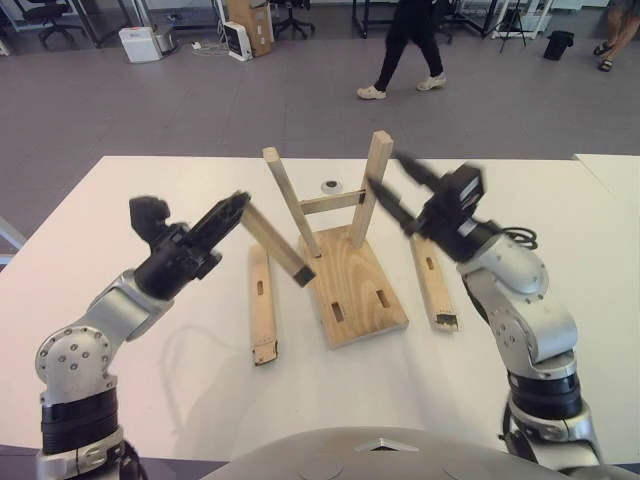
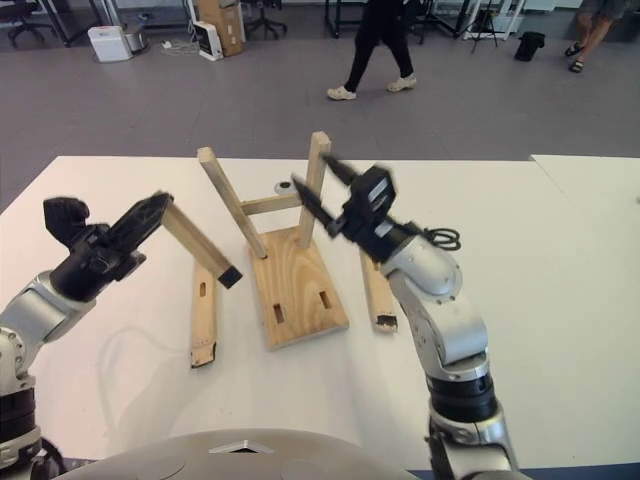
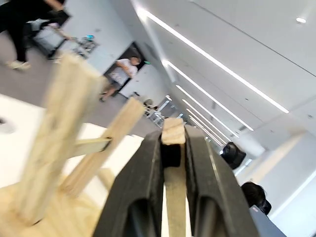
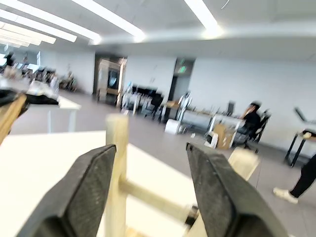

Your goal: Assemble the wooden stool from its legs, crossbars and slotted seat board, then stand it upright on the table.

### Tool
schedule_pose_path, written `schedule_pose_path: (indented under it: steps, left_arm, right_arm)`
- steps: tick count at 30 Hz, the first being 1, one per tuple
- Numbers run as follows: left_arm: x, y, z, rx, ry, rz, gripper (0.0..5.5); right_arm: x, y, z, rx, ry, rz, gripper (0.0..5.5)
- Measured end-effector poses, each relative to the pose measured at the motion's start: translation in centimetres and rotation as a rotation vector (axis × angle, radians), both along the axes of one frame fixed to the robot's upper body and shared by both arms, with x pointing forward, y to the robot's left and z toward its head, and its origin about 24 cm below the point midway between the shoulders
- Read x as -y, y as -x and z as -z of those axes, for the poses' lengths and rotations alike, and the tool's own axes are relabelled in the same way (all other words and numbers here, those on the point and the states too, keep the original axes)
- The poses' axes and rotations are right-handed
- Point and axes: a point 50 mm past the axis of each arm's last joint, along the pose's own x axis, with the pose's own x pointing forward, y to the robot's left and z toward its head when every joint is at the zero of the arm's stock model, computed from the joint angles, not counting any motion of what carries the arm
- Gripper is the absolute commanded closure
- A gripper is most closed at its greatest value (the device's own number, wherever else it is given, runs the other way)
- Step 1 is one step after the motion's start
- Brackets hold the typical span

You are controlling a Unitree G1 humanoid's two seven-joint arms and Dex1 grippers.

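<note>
The slotted seat board (image 1: 362,290) lies flat mid-table. Two legs stand in it, one leaning (image 1: 290,200) and one nearly upright (image 1: 375,180), joined by a crossbar (image 1: 330,203). My left gripper (image 1: 228,213) is shut on a loose crossbar (image 1: 272,243), held slanted above the table with its dark-tipped end just left of the board; the left wrist view shows fingers (image 3: 136,197) clamped on the wood (image 3: 174,187). My right gripper (image 1: 385,170) is open beside the upright leg's top; its wide-apart fingers (image 4: 84,192) frame the crossbar between the standing legs (image 4: 117,163).
Two loose slotted wooden pieces lie flat on the white table (image 1: 150,380), one left of the board (image 1: 262,305) and one right of it (image 1: 433,280). A small grey disc (image 1: 331,186) sits behind the legs. A cable (image 1: 520,238) trails at the right arm.
</note>
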Motion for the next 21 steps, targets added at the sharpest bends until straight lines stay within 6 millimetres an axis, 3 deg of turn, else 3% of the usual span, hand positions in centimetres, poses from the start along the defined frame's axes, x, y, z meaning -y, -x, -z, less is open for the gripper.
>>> schedule_pose_path:
  steps: [3,7,12,21]
  left_arm:
    - [-0.4,-0.1,0.9,0.002,-0.081,-0.033,5.1]
    - [0.3,2.0,4.9,-0.101,-0.17,-0.016,5.1]
    - [0.0,2.3,7.1,-0.078,-0.331,-0.086,5.1]
    - [-1.8,1.8,8.1,-0.014,-0.438,-0.131,5.1]
  right_arm:
    - [0.0,0.3,0.7,-0.027,0.037,-0.01,2.85]
    - [0.1,0.0,0.4,-0.015,0.036,-0.003,2.85]
    - [0.0,0.0,0.3,-0.006,0.025,0.004,2.85]
    - [0.1,-0.1,0.1,0.016,0.001,0.034,2.85]
